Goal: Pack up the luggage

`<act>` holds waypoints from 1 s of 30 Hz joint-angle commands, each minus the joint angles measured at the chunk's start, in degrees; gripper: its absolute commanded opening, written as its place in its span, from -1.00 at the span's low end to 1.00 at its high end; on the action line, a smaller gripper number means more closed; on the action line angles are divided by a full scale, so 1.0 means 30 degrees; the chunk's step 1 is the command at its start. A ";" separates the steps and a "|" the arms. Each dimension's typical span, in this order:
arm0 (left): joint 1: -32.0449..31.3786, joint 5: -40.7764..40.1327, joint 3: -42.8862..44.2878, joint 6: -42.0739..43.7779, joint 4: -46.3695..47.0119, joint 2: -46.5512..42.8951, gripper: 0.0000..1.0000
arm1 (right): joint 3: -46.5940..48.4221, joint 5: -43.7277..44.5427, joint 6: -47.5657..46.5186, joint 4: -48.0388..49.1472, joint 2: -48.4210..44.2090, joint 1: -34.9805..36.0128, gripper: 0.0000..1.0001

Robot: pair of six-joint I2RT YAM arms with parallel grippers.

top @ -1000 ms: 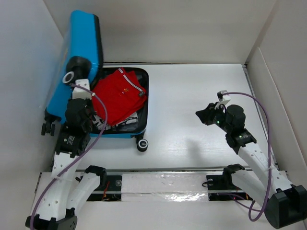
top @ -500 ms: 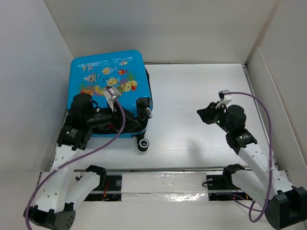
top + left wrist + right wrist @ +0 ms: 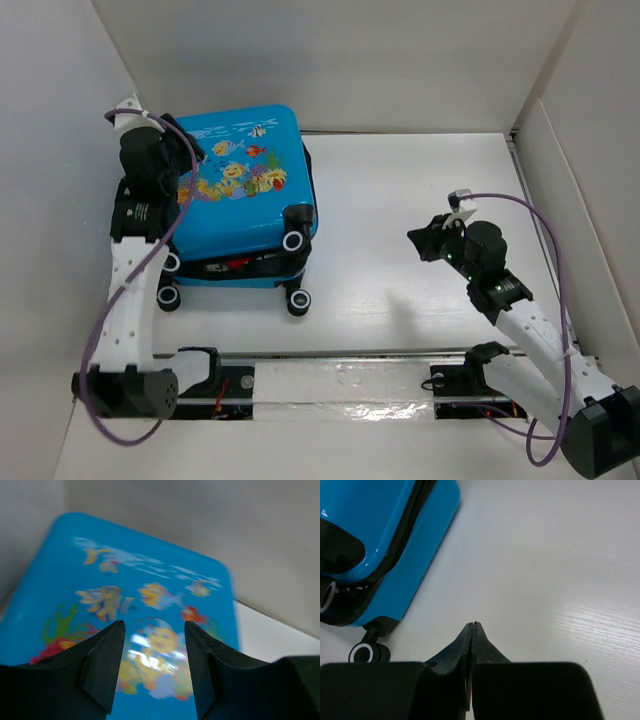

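Observation:
The bright-blue luggage (image 3: 245, 185) with fish print lies flat at the back left, its lid down over the base. A dark gap with a bit of red cloth (image 3: 236, 265) shows along its front edge. My left gripper (image 3: 188, 162) is open and empty, just above the lid's back-left part. In the left wrist view its fingers (image 3: 105, 665) frame the fish print (image 3: 150, 585). My right gripper (image 3: 420, 241) is shut and empty above the bare table, right of the luggage. In the right wrist view (image 3: 473, 625) the luggage's side (image 3: 427, 525) is at the upper left.
Black wheels with white hubs stick out at the luggage's front: two on the lid (image 3: 294, 242), one at the base's right corner (image 3: 298, 301), one at its left corner (image 3: 168, 297). White walls (image 3: 90, 200) stand close on the left and behind. The table (image 3: 400, 180) stretches to the right.
The lid went from standing open to lying shut over the red clothes. My left arm swung from the luggage's front up to its back-left corner. The right arm barely moved.

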 commanded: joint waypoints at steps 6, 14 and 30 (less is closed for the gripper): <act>0.6278 -0.6322 -0.0200 -0.0841 0.0377 0.3855 -0.05 | 0.1158 0.1383 -0.0647 0.0197 -0.0104 0.1298 -0.99; 0.8219 -0.6179 0.2054 -0.0547 -0.1173 0.8858 -0.05 | 0.1422 0.2291 -0.0823 0.0080 0.0219 0.2526 -0.96; 0.8164 -0.0566 -0.5143 -0.3855 0.2568 1.0745 -0.14 | 0.1481 0.4804 -0.0736 -0.0242 -0.0043 0.3085 -0.94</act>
